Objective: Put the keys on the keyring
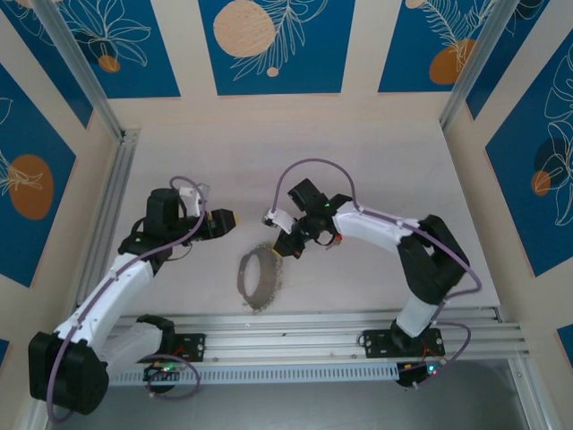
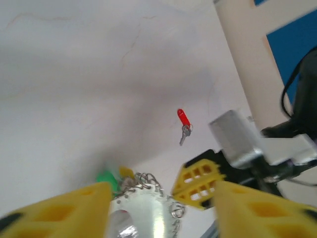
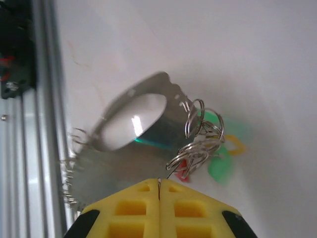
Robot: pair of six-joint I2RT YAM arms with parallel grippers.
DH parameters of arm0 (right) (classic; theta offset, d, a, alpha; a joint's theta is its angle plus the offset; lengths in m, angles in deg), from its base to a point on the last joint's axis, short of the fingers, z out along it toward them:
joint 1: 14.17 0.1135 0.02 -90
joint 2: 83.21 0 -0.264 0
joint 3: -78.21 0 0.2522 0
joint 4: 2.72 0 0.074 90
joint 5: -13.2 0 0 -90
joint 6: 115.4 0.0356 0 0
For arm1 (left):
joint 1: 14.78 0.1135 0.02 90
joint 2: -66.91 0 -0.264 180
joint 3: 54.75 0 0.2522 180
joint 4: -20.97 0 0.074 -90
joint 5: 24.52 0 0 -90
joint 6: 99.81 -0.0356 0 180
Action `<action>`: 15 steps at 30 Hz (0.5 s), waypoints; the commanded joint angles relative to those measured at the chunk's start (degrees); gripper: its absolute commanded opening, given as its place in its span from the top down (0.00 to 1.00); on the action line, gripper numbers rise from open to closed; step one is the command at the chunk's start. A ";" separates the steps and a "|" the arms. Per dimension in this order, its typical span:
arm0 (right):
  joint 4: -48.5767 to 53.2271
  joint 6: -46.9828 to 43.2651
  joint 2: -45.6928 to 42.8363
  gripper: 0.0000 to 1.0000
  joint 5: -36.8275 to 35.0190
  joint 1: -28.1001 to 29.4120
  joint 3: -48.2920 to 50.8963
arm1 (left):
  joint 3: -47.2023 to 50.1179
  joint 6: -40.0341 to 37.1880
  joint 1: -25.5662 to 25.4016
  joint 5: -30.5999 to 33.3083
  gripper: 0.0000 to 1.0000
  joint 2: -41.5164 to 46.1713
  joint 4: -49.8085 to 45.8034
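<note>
The keyring (image 1: 258,279) is a wide silver band with a beaded edge, hanging tilted from my right gripper near the front rail. My right gripper (image 3: 158,182) is shut on a thin wire loop from the bunch of small split rings (image 3: 200,141) at the band's edge (image 3: 133,126). Green (image 3: 219,166), yellow (image 3: 236,145) and red (image 3: 184,172) key heads lie blurred under that bunch. My left gripper (image 2: 163,191) is open, its yellow fingers (image 2: 59,213) clear of the band (image 2: 143,213). A separate red-headed key (image 2: 184,119) lies loose on the table beyond.
The aluminium rail (image 1: 313,327) runs along the front edge just in front of the keyring. The right gripper's yellow pads (image 2: 198,181) sit close to my left gripper's right finger. Open tabletop (image 1: 295,152) stretches toward the back wall.
</note>
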 commanded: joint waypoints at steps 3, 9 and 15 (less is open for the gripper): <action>3.35 -3.01 -8.88 1.00 4.39 2.60 -3.46 | -4.69 -7.44 -2.07 -5.89 0.76 4.72 -6.09; 1.91 0.04 -17.02 1.00 7.68 3.70 -6.86 | -10.79 -13.12 -6.02 -10.07 0.95 8.25 -8.50; -1.81 3.70 -21.54 1.00 13.09 3.86 -10.48 | -15.86 -16.70 -12.27 -10.83 0.85 8.46 -9.85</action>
